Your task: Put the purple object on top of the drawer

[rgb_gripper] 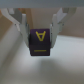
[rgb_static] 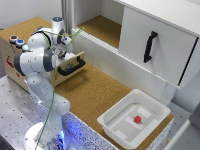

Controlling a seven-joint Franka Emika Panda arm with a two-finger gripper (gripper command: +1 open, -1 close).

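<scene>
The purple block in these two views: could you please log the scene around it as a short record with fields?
held object: purple block with a yellow letter A, clamped between the end effector fingers
end effector place: over the small light-wood drawer cabinet, exterior view's left
drawer: pulled out, pale front with black bar handle
on cabinet top: two small round objects
white plastic bin: holds a small red object
</scene>
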